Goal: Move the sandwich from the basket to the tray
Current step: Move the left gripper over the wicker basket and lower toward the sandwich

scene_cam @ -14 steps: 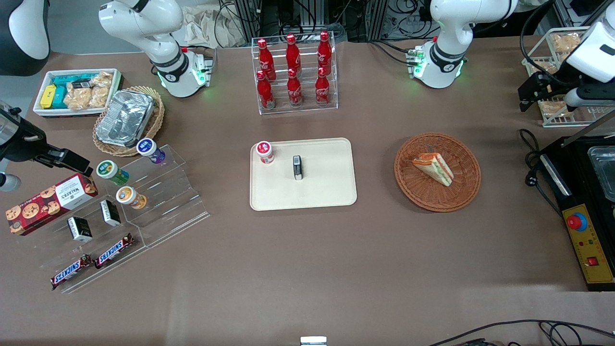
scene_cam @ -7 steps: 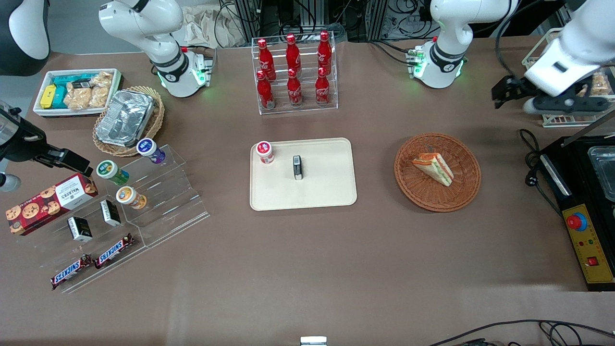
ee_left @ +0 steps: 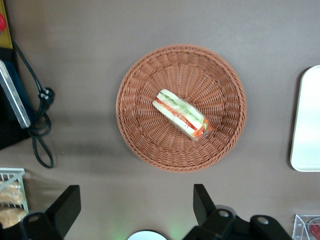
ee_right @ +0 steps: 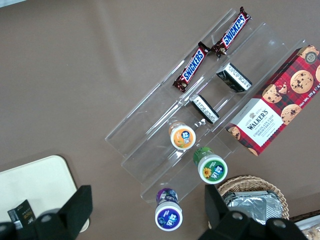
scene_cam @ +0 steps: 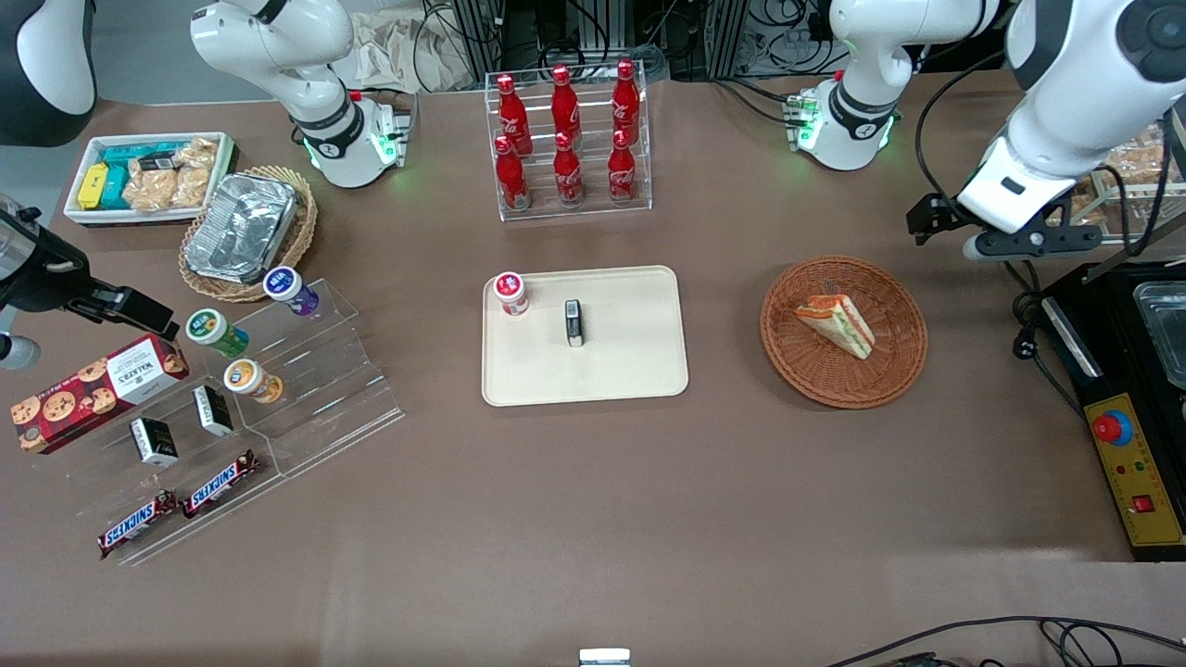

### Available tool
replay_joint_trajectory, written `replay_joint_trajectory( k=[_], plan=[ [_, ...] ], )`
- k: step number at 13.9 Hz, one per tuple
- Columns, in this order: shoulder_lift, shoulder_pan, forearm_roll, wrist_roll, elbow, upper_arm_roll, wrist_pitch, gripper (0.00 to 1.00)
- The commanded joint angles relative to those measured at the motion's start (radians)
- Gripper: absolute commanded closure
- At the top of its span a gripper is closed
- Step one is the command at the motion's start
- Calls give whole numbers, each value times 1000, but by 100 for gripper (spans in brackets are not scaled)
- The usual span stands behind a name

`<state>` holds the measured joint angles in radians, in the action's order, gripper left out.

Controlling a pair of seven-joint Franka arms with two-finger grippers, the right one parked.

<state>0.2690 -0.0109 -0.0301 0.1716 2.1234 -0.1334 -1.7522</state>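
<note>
Small triangular wedge sandwich (scene_cam: 836, 324) lay on its side in the round reddish-brown wicker basket (scene_cam: 903, 371), filling layers exposed. Left gripper (ee_left: 135, 205) hung high beside the basket, jaws spread wide, empty, presumably lining up. Cream rectangular tray (scene_cam: 630, 371) waited well apart.

reddish-brown woven basket (scene_cam: 843, 332), cream tray (scene_cam: 630, 357), pale sandwich (scene_cam: 837, 324) layered orange, green, red.
</note>
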Motion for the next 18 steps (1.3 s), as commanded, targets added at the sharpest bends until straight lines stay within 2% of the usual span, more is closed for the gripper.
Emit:
replay_joint_trajectory(
  k=[1, 4, 6, 10, 16, 18],
  plan=[
    [-4, -21, -14, 84, 59, -5, -73, 0],
    [-1, -23, -7, 218, 159, -5, -228, 0],
    [-10, -23, 2, 325, 208, -5, -270, 0],
    [-106, -24, 2, 495, 227, -5, -306, 0],
    [-226, -41, 18, 750, 276, -34, -516, 1],
    [-266, -41, 16, 787, 277, -48, -552, 1]
  ],
)
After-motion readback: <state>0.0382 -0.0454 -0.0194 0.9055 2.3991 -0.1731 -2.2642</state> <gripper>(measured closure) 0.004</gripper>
